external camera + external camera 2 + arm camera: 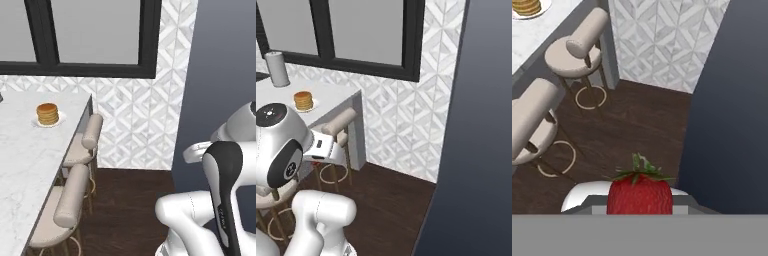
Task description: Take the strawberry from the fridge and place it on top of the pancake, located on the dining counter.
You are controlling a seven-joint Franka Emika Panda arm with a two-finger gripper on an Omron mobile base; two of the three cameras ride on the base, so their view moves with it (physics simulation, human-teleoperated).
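Observation:
The strawberry [640, 192], red with a green leafy cap, sits at the bottom of the hand view with my gripper [640, 208] shut on it, above the dark wood floor. A stack of pancake [48, 114] [303, 100] [527, 7] rests on a white plate at the far end of the white marble dining counter [25, 160] [331, 97], well away from the strawberry. The dark grey side of the fridge [220, 60] [481, 125] [732, 110] stands close on the right. The fingers show on either side of the fruit.
Two beige round stools [75, 195] [87, 137] [577, 52] line the counter's edge between me and the pancake. A grey canister [277, 69] stands on the counter near the window. A patterned tiled wall [140, 115] closes the back; dark wood floor [637, 125] lies below.

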